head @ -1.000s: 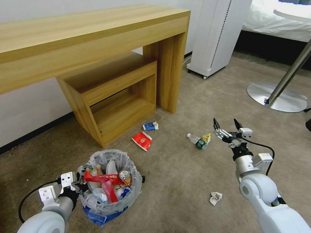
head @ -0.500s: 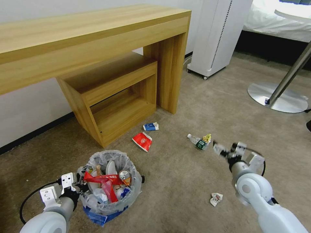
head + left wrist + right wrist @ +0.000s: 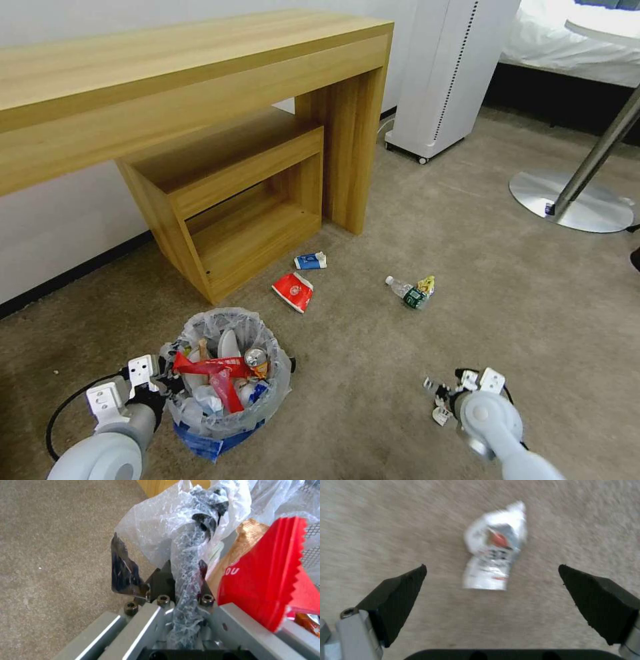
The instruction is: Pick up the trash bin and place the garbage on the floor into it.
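Right tool [image 3: 491, 590], spread wide, hangs directly above the crumpled wrapper [image 3: 495, 548] on the floor [image 3: 373, 373]; its long axis crosses the gap. Left tool [image 3: 160, 575] clamps the trash bin [image 3: 227, 373] rim.

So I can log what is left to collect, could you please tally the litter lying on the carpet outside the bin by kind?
Red cup: 1
Blue-white carton: 1
Clear bottle: 1
Yellow wrapper beside the bottle: 1
Crumpled white wrapper under the open right gripper: 1
Total: 5
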`<state>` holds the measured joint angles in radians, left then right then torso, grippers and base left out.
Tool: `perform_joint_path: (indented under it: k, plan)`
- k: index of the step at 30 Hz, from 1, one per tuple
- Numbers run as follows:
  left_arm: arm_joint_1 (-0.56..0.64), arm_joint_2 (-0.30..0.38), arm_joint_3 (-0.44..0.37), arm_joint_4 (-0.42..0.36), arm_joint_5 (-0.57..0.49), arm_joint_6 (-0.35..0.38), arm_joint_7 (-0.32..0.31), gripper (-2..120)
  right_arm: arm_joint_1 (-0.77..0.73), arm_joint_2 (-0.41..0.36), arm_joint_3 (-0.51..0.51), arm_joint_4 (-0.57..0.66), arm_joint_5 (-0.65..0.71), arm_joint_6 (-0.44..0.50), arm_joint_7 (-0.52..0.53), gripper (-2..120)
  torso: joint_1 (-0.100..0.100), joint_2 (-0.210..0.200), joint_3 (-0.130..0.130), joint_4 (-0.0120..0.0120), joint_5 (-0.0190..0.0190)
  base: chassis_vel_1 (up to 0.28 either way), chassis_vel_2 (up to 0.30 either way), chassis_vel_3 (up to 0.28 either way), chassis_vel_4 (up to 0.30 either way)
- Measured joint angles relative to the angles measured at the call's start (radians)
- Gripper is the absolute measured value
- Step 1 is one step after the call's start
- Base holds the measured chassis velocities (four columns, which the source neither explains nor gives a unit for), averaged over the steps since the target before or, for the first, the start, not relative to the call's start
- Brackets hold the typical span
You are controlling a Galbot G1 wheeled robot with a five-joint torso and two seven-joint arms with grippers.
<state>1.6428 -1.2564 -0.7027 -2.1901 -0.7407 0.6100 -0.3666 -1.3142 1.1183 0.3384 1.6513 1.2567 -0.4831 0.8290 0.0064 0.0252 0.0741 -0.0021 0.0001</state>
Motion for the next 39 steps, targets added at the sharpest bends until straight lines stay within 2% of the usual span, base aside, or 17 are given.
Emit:
perform_joint_path:
  k: [2,5,17,24,25,26,28,30,32,34,38,39]
  plan:
    - [-0.003,-0.006,0.003,0.005,0.006,-0.002,0.002,0,-0.003,0.001,-0.004,-0.021,-0.016,0.000,-0.010,100,0.000,0.000,0.000,0.0000,-0.0001,0.000,0.000,0.000,0.000]
    - [-0.005,-0.023,0.013,0.015,0.026,-0.008,0.009,0,0.009,-0.006,-0.031,-0.107,-0.088,0.013,-0.079,100,0.000,0.000,0.000,-0.0001,0.0001,0.000,0.000,0.000,0.000]
    - [-0.005,-0.041,0.013,0.018,0.040,-0.017,0.013,0,0.066,-0.041,-0.084,-0.155,-0.143,0.026,-0.137,99,0.000,0.000,0.000,0.0001,-0.0001,0.000,0.000,0.000,0.000]
    - [-0.004,-0.039,0.011,0.013,0.040,-0.025,0.016,0,0.082,-0.022,-0.109,-0.193,-0.194,0.055,-0.163,82,0.000,0.000,0.000,0.0000,0.0000,0.000,0.000,0.000,0.000]
    - [-0.004,-0.039,0.011,0.013,0.040,-0.026,0.016,0,0.082,-0.020,-0.114,-0.196,-0.202,0.059,-0.167,79,0.000,0.000,0.000,0.0001,0.0000,0.000,0.000,0.000,0.000]
    - [-0.005,-0.041,0.013,0.014,0.043,-0.028,0.019,0,0.080,-0.018,-0.116,-0.196,-0.212,0.065,-0.171,70,0.000,0.000,0.000,0.0000,0.0000,0.000,0.000,0.000,0.000]
    - [-0.005,-0.042,0.014,0.015,0.044,-0.029,0.020,0,0.079,-0.017,-0.116,-0.196,-0.214,0.066,-0.172,69,0.000,0.000,0.000,0.0000,0.0000,0.000,0.000,0.000,0.000]
    - [-0.008,-0.047,0.021,0.020,0.049,-0.033,0.024,0,0.075,-0.016,-0.116,-0.192,-0.221,0.070,-0.174,55,0.000,0.000,0.000,0.0000,-0.0001,0.000,0.000,0.000,0.000]
    - [-0.009,-0.049,0.023,0.021,0.050,-0.034,0.024,0,0.074,-0.016,-0.116,-0.192,-0.225,0.072,-0.175,52,0.000,0.000,0.000,0.0000,-0.0001,0.000,0.000,0.000,0.000]
    - [-0.012,-0.050,0.027,0.022,0.050,-0.036,0.025,0,0.072,-0.012,-0.118,-0.193,-0.234,0.080,-0.177,41,0.000,0.000,0.000,0.0000,0.0000,0.000,0.000,0.000,0.000]
    - [-0.012,-0.050,0.028,0.024,0.051,-0.037,0.025,0,0.068,-0.011,-0.117,-0.192,-0.239,0.082,-0.178,36,0.000,0.000,0.000,0.0000,0.0000,0.000,0.000,0.000,0.000]
    - [-0.012,-0.050,0.028,0.026,0.051,-0.037,0.025,0,0.063,-0.011,-0.116,-0.189,-0.242,0.083,-0.180,29,0.000,0.000,0.000,0.0000,0.0000,0.000,0.000,0.000,0.000]
